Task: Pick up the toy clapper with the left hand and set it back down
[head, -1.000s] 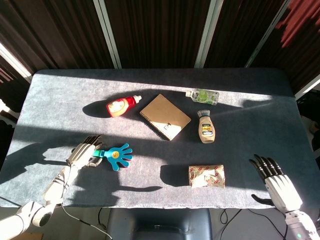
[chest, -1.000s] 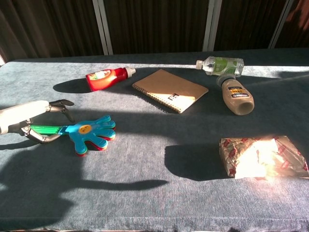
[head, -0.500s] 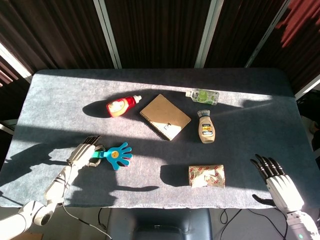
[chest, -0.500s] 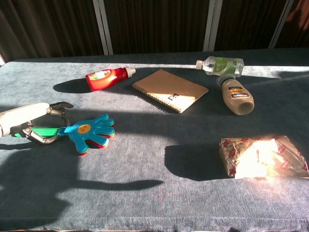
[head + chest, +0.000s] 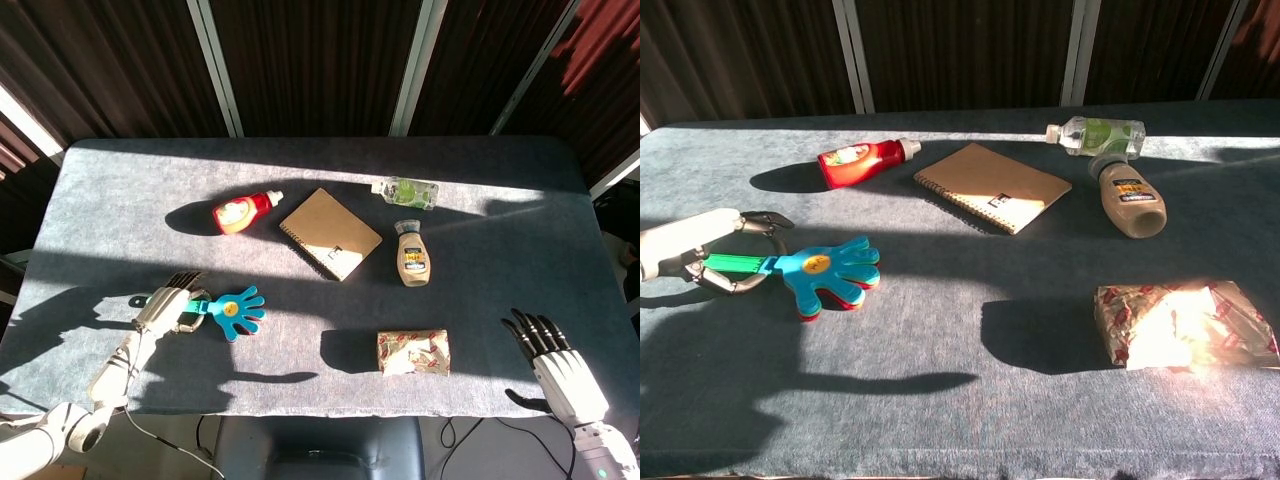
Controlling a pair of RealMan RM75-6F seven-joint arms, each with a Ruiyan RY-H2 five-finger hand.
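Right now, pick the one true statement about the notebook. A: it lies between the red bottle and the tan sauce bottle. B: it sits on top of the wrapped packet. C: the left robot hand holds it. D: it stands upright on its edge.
A: the notebook lies flat on the table with the red bottle on one side and the tan sauce bottle on the other, touching neither.

Grey cloth-covered table carrying red bottle, brown notebook, clear bottle, tan sauce bottle, wrapped packet, all lying flat; toy clapper sitting near left edge.
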